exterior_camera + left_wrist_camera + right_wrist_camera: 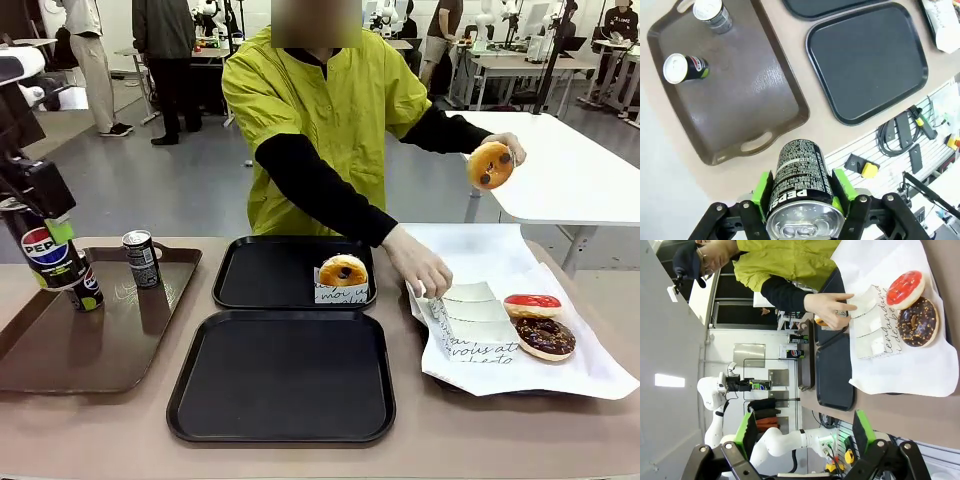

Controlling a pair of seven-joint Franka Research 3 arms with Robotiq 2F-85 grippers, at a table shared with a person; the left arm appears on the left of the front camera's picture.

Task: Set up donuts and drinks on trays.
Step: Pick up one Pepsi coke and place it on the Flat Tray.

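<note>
Pepsi can [799, 172] pinched in left end effector [802, 192]; right end effector [804, 432] spread, empty. Near black tray [280, 375] bare, far tray [258, 275] has 1 sleeved donut [343, 271]. Most setup left.

Two black trays, one behind the other: the near tray [280, 425] lies flat, and the far tray [255, 275] carries a golden donut [343, 269] standing in a printed sleeve. A yellow donut [489, 166] is up in the person's hand [513, 144]. The red donut [532, 305] and chocolate donut [544, 338] lie just beside each other on white paper [590, 372]. One Pepsi can [799, 165] is clamped in the left gripper [802, 189]. A second can [141, 258] and a third can [88, 292] stand upright on the brown tray [60, 355].
</note>
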